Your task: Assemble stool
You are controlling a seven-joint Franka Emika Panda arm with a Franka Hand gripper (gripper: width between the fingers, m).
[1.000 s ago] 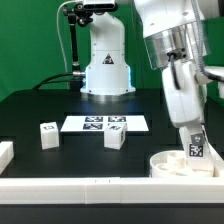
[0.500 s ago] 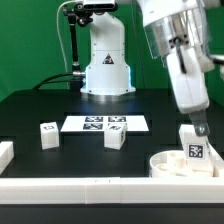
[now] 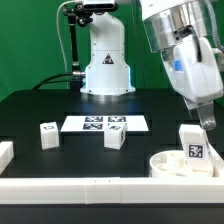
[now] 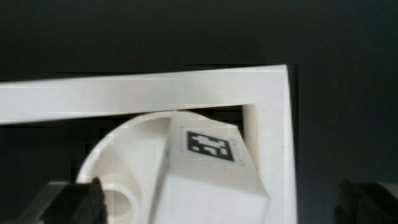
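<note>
The round white seat (image 3: 170, 165) lies at the exterior view's right, in the corner of the border rails. One blocky white leg (image 3: 192, 146) with a tag stands upright on it. My gripper (image 3: 207, 122) hangs just above and slightly right of that leg's top, open and empty. In the wrist view the tagged leg (image 4: 210, 150) and the seat (image 4: 121, 165) lie below, between my dark fingertips (image 4: 71, 200), which stand wide apart. Two more loose legs (image 3: 47, 135) (image 3: 116, 138) stand on the table to the left.
The marker board (image 3: 105, 124) lies mid-table behind the loose legs. White border rails run along the front (image 3: 90, 186) and left (image 3: 5, 152); their corner shows in the wrist view (image 4: 267, 90). The robot base (image 3: 105, 60) stands at the back.
My gripper has let go of the leg on the seat and risen straight up. The leg stays upright in place.
</note>
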